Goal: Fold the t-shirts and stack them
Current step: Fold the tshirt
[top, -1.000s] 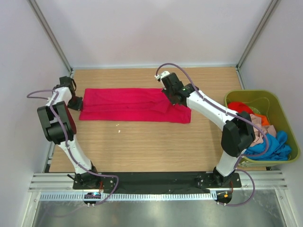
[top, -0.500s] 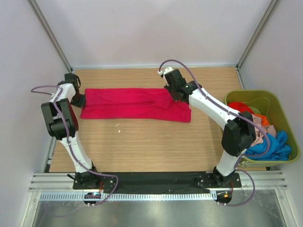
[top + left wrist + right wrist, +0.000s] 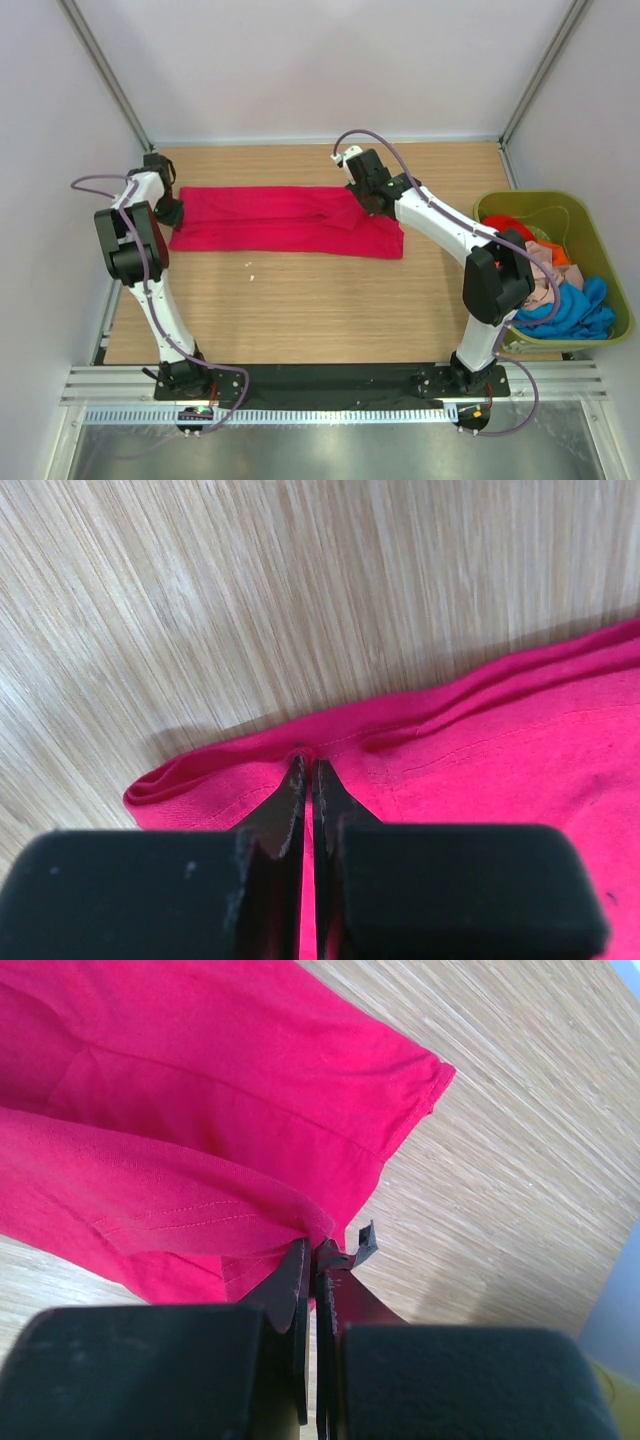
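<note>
The crimson t-shirt (image 3: 270, 222) lies on the far half of the wood-grain table (image 3: 320, 310) as a long folded band, its long axis running from 9 to 3 o'clock in the top view. The left end effector (image 3: 169, 212) is clenched on the doubled hem at the 9 o'clock end. The right end effector (image 3: 363, 205) is clenched on a raised pleat of the same cloth near the far edge, toward the 3 o'clock end. Since a second ago, the left arm (image 3: 130, 245) has swung its elbow farther up the table and the band's 9 o'clock end sits slightly nearer the centre; the right end effector has barely shifted. At 4 o'clock an olive-green tub (image 3: 527, 197) holds an orange-red t-shirt (image 3: 508, 228), a beige-pink t-shirt (image 3: 542, 268) and a blue t-shirt (image 3: 578, 308). Pale walls (image 3: 320, 70) and metal posts (image 3: 105, 70) close in the table
</note>
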You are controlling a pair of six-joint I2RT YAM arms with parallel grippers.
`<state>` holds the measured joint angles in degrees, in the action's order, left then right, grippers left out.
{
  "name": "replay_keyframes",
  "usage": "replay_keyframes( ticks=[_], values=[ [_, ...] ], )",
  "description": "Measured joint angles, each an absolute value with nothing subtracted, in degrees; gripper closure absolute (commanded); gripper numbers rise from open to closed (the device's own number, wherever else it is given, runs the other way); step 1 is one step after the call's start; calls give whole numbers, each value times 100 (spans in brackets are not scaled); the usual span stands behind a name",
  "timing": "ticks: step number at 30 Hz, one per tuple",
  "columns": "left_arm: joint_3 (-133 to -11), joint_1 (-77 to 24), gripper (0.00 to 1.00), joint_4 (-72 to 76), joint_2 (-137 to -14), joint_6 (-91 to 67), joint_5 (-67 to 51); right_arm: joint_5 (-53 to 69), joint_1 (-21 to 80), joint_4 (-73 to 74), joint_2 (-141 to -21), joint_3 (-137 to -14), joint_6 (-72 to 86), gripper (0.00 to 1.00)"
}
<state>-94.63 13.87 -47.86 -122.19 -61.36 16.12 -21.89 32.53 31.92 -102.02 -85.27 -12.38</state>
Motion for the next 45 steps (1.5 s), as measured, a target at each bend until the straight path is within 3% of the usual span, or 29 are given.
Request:
replay_keyframes(
  ticks=[8,12,18,30,35,45],
  values=[
    [-9413,1321,98,-4768,-12219,-6335,1732,-2088,3249,3085,-10215,-8527,-1299,99],
    [-9122,1315,74,-4458,-12070,-6418,1732,-2051,3249,3061,-10217,-8527,-1328,99],
    [-8733,1317,53,-4174,-11625,-6267,1684,-2023,3249,3041,-10311,-8527,-1315,99],
    [-8230,1352,52,-3487,-10757,-5406,1361,-1929,3249,3024,-10333,-8530,-1297,99],
    [-8149,1347,50,-3299,-11277,-4886,720,-1874,3249,3041,-10366,-8538,-1291,99],
    [-8619,1352,51,-3424,-11758,-4313,690,-1780,3249,3094,-10366,-8541,-1203,99]
  ],
)
